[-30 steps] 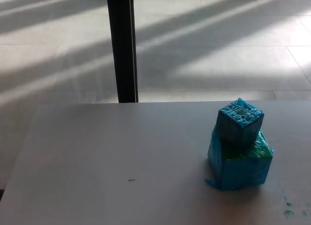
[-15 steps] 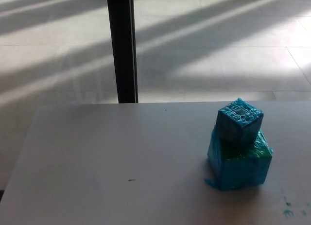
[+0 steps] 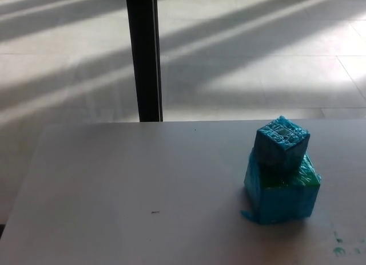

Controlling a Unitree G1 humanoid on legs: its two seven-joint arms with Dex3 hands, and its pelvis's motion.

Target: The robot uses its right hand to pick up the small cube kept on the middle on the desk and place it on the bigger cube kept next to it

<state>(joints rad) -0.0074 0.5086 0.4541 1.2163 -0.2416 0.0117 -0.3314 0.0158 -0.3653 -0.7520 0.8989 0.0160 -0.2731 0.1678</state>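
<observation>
The small blue cube (image 3: 282, 143) rests on top of the bigger blue cube (image 3: 281, 190), turned a little askew to it. The bigger cube has a green top and stands on the grey desk (image 3: 143, 185) at the right side. Both are wrapped in shiny blue tape. Neither of my hands shows in the head view.
A black vertical post (image 3: 143, 56) stands behind the desk's far edge, with a sunlit tiled floor (image 3: 257, 53) beyond. Small green paint marks (image 3: 339, 249) dot the desk near the bottom right corner. A tiny dark speck (image 3: 154, 212) lies on the desk's middle.
</observation>
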